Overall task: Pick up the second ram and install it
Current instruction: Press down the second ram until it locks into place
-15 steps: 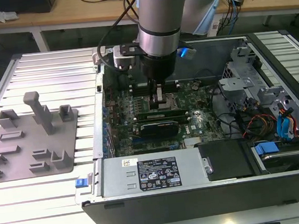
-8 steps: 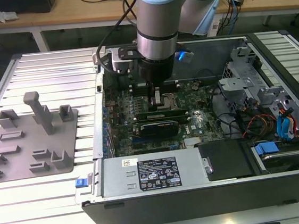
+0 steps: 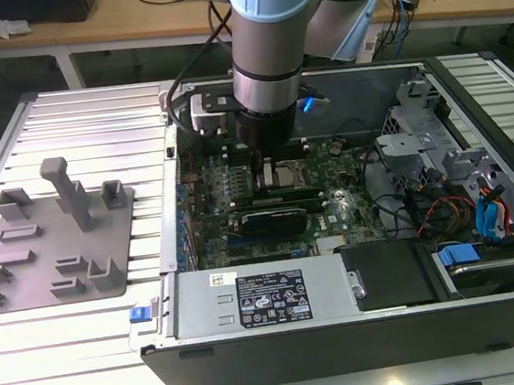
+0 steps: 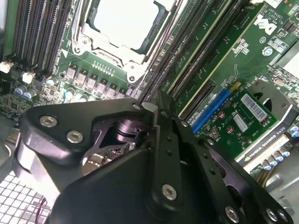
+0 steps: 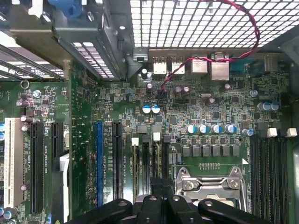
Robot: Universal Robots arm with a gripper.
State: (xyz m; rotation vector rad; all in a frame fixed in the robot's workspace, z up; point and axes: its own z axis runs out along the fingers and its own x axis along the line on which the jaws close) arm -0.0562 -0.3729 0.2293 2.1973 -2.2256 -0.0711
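Note:
My gripper (image 3: 267, 155) reaches down into the open computer case, over the memory slots beside the CPU socket (image 3: 289, 172). In the first wrist view its black fingertips (image 5: 150, 201) are pressed together over a thin green stick standing on edge in a slot, the second ram (image 5: 156, 161). The gripper (image 5: 159, 198) is shut on the ram's upper edge. Another stick (image 5: 135, 163) stands in a slot close by. In the second wrist view the gripper (image 4: 156, 105) sits next to the CPU socket (image 4: 124, 21), and the green sticks show beyond its fingertips.
A grey holder tray (image 3: 54, 232) lies on the ribbed table at the exterior view's left. Inside the case are a graphics card (image 3: 274, 218), a power supply (image 3: 268, 292) at the front and a drive cage with cables (image 3: 427, 147) on the right. A red wire (image 5: 233, 18) loops near the case's rear grille.

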